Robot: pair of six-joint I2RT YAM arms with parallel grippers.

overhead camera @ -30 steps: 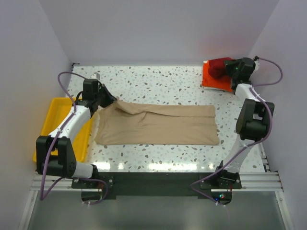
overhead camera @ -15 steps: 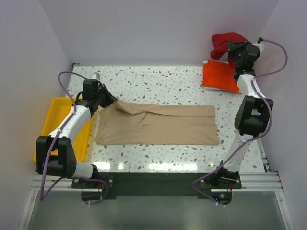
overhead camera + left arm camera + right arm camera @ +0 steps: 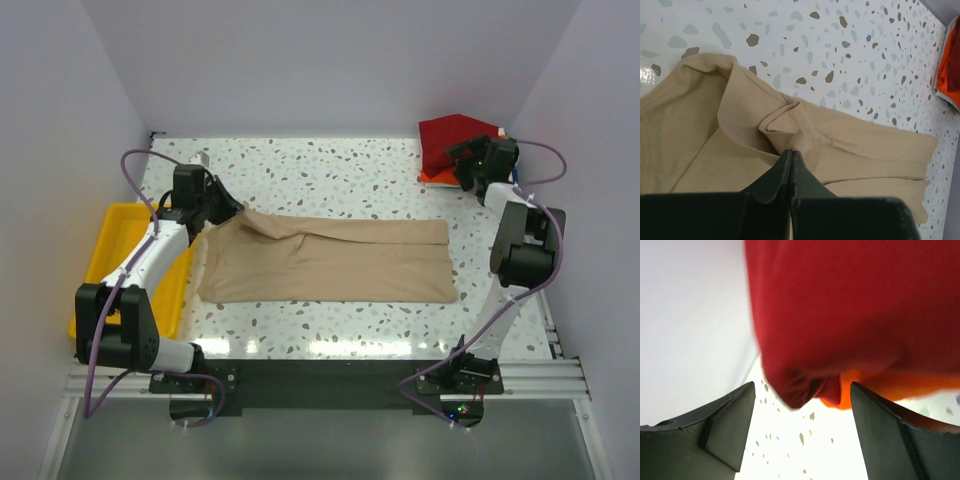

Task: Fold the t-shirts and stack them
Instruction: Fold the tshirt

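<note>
Since the earlier frame the right arm has come down from its raised reach. The dark red t-shirt (image 3: 455, 138), which then hung in the air, now covers the orange t-shirt (image 3: 430, 177) at the far right corner of the table (image 3: 330, 165). Only an orange sliver shows at the near edge of the stack.

The right gripper (image 3: 801, 389) stands spread wide. Red cloth sits just ahead of its fingers, blurred in the wrist view, and nothing is clamped. Judged: a release, placing red on orange to build the stack.

The left gripper (image 3: 791, 151) is pressed together, pinching a raised fold of the tan t-shirt (image 3: 330, 260) near the collar at its left end. That shirt lies as a long strip across the table's middle, well apart from the stack. Judged: the pinch is held ready for the next fold.
</note>
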